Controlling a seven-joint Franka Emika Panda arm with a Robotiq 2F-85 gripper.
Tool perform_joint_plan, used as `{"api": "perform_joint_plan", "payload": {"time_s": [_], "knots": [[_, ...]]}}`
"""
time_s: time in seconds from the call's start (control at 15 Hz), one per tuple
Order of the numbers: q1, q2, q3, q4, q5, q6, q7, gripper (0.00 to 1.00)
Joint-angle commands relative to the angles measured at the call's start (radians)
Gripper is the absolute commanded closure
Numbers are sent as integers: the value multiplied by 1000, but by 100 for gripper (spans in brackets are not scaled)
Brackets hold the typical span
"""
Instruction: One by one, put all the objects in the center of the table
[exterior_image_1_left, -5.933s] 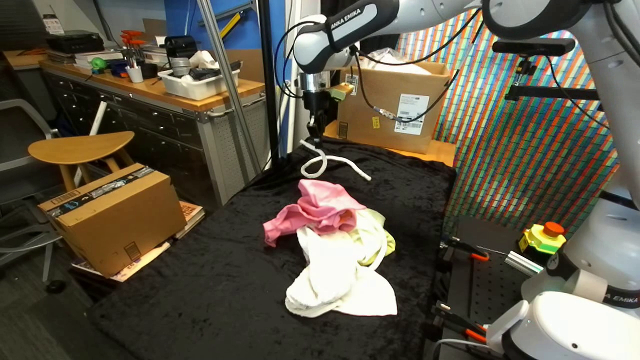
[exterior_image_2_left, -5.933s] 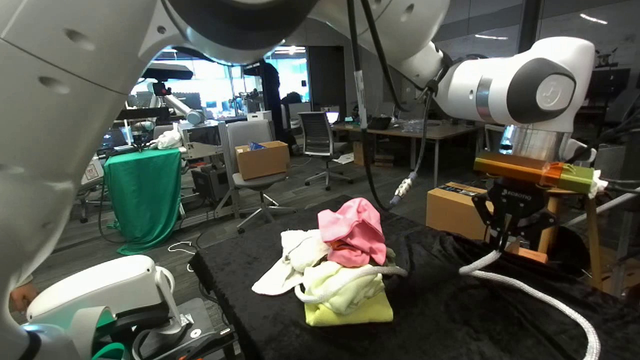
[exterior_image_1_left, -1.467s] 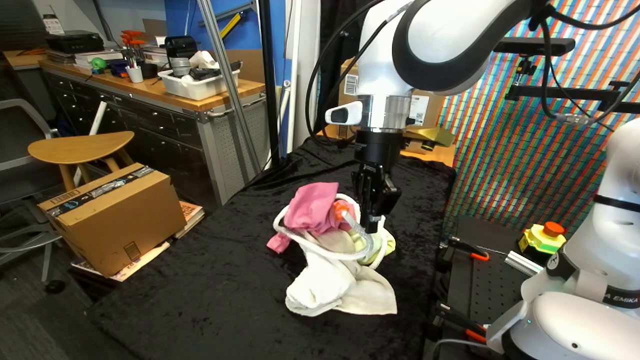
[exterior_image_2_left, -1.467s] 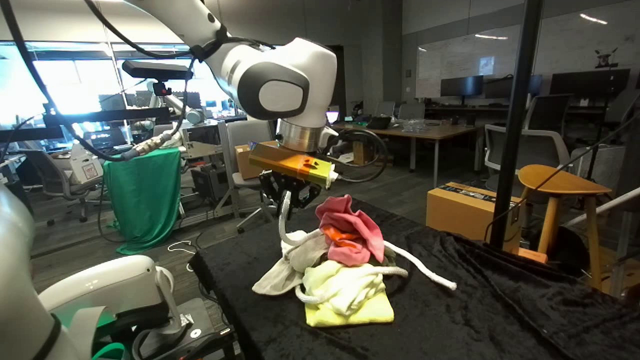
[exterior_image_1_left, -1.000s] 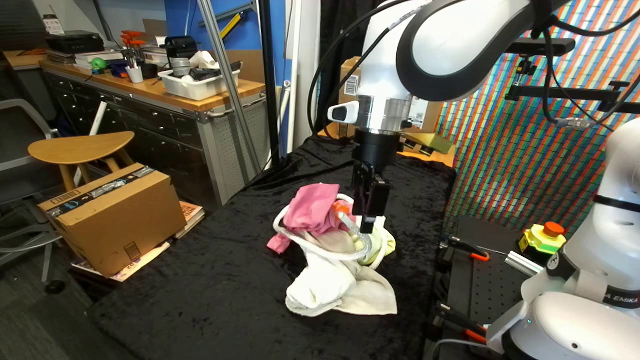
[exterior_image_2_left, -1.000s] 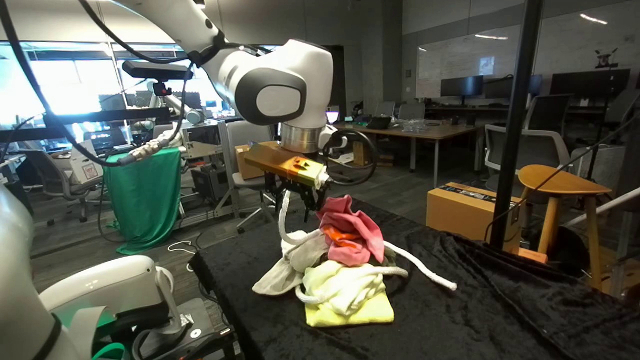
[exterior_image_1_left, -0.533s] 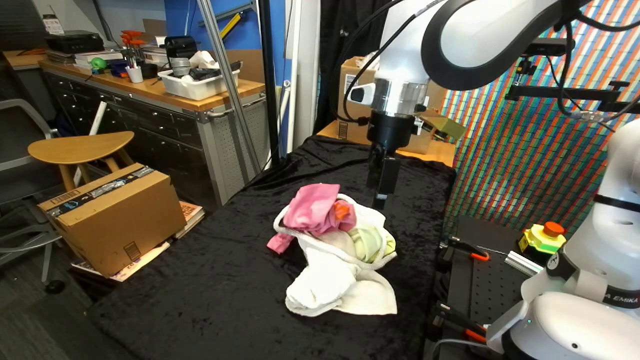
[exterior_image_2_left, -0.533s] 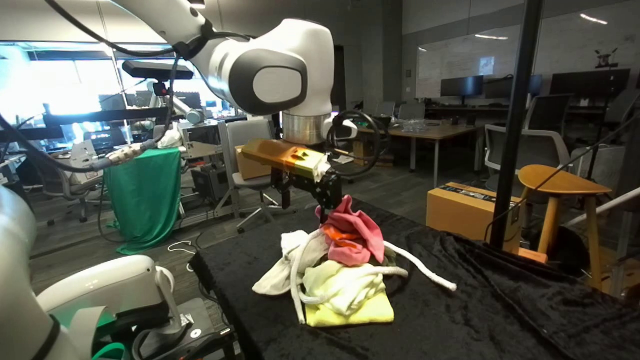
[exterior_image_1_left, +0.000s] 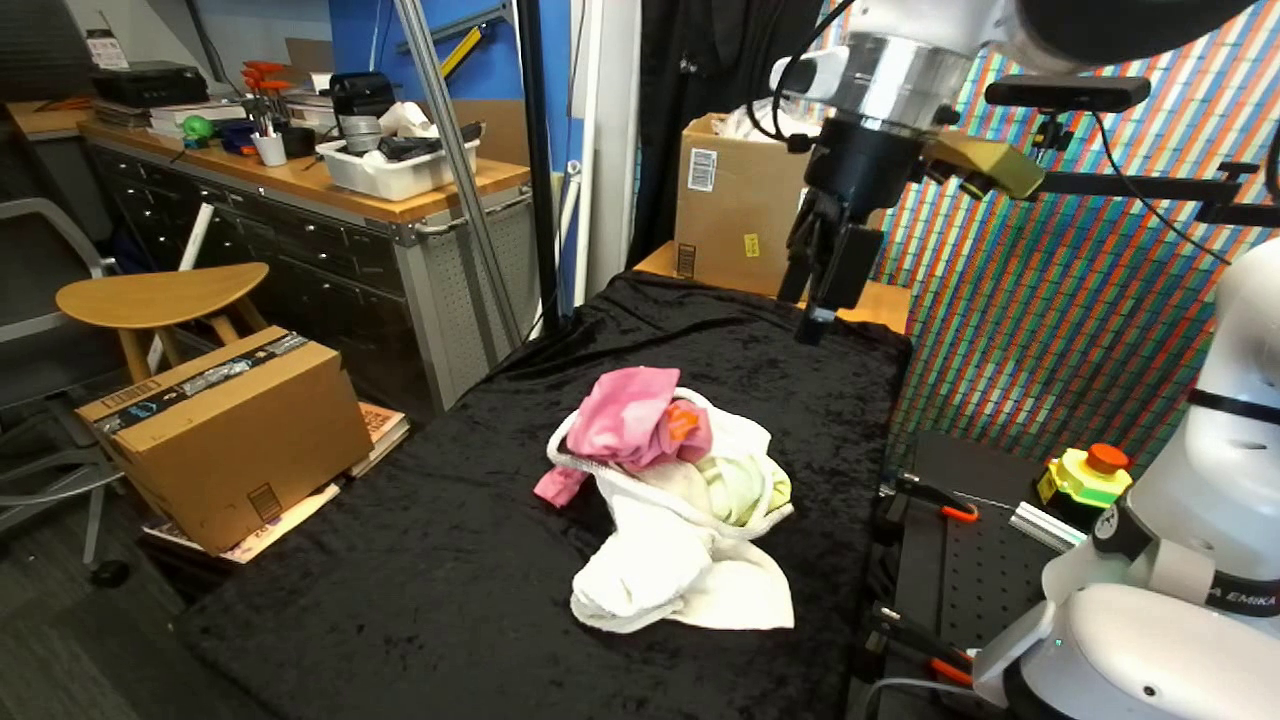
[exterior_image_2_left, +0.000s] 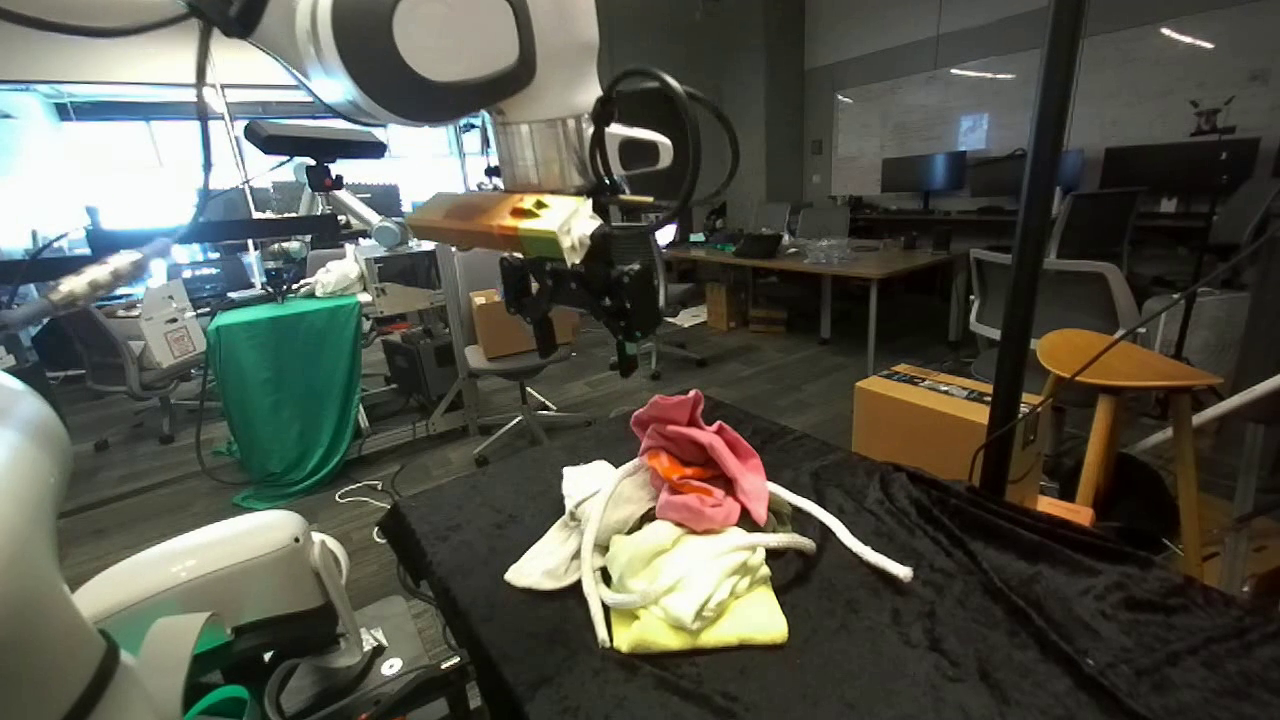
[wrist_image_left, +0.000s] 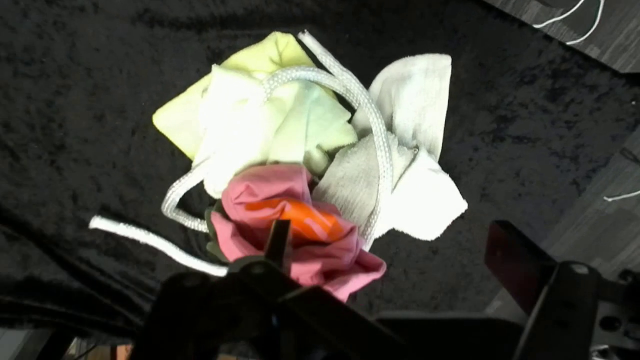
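My jaws stand wide apart, tilted, in the air above the black velvet-draped counter (exterior_image_1_left: 430, 600), well apart from the pile of cloths and rope (exterior_image_2_left: 680, 535) below. In the wrist view, 1 of my jaws overlaps the soft pink cloth (exterior_image_1_left: 622, 425) in my line of sight, yet both exterior views show open space between that cloth and me.

The pile lies toward the middle of the counter. The pink cloth sits crumpled at the top of it, with a bright orange patch (wrist_image_left: 307, 220) showing in its folds and a sliver of dark green fabric (exterior_image_2_left: 782, 515) poking out beneath. Touching it is a bunched pale yellow-green cloth (exterior_image_2_left: 690, 575), which rests on a folded bright yellow cloth (exterior_image_2_left: 730, 630). An off-white cloth (wrist_image_left: 425, 205), part rumpled and part flat, spreads out from beside the pink cloth, touching it.

White braided rope (wrist_image_left: 383, 155) winds over and around all this. It passes across the off-white cloth and bends round the pink cloth; a stretch of rope also crosses the pale yellow-green cloth. I see 2 free ends: 1 lies on the counter, away from the cloths, and 1 comes down just beside the bright yellow cloth. I cannot tell whether the rope is 1 length or 2.

Off the counter, a taped brown cardboard box (exterior_image_1_left: 240, 440) sits near a light wooden stool (exterior_image_1_left: 165, 298), and a yellow emergency button with a red top (exterior_image_1_left: 1085, 478) stands near my white base (exterior_image_1_left: 1160, 650).
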Motion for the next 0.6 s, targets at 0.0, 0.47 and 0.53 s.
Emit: {"api": "perform_joint_plan", "payload": {"time_s": [0.0, 0.47, 0.53], "knots": [[38, -225, -31, -89, 11, 18, 30, 0], [57, -297, -64, -69, -5, -5, 56, 0], [58, -309, -70, -69, -2, -7, 59, 0]]}}
